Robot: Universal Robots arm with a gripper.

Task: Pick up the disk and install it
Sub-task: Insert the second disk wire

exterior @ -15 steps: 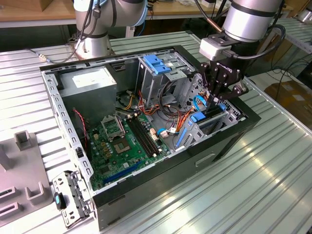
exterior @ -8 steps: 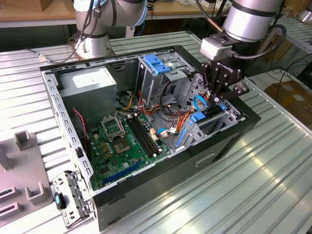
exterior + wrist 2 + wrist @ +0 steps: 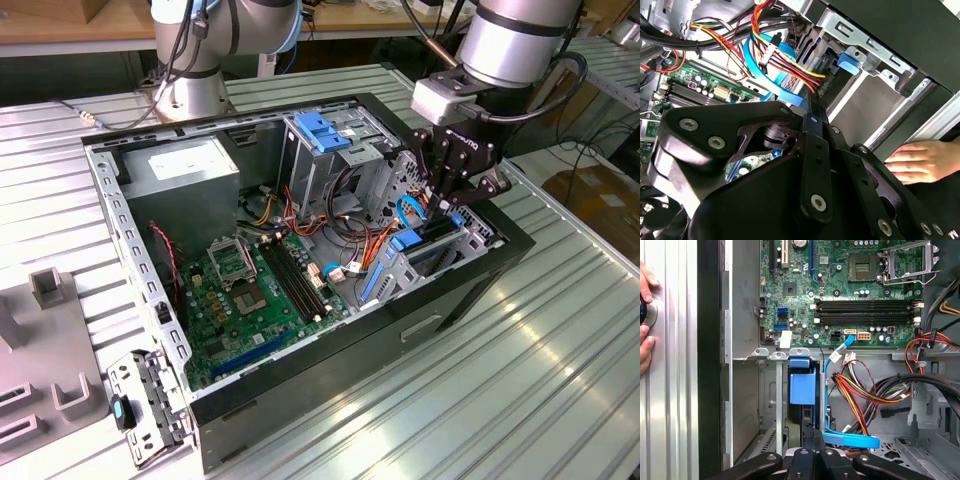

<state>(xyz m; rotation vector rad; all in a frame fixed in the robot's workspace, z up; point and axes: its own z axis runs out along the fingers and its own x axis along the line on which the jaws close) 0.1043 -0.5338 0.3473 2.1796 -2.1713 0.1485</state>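
Note:
The disk [image 3: 432,234] stands on edge in the drive bay at the front corner of the open computer case [image 3: 470,290], at the exterior view's right. Blue rails run along its sides. In the first wrist view the disk [image 3: 801,412] is a dark slab in the bay slot, with a blue tab [image 3: 802,382] at its far end. My gripper [image 3: 447,207] is right above the disk's near end. Its fingers [image 3: 813,437] are pressed together with nothing between them, and their tips [image 3: 810,114] sit at the disk's edge. Whether they touch it I cannot tell.
Red, yellow and black cables and a blue ribbon cable [image 3: 850,440] crowd the space beside the bay. The motherboard [image 3: 260,285], a grey power supply [image 3: 185,170] and a cage with a blue handle [image 3: 322,130] fill the case. A person's hand [image 3: 925,160] rests outside the case wall.

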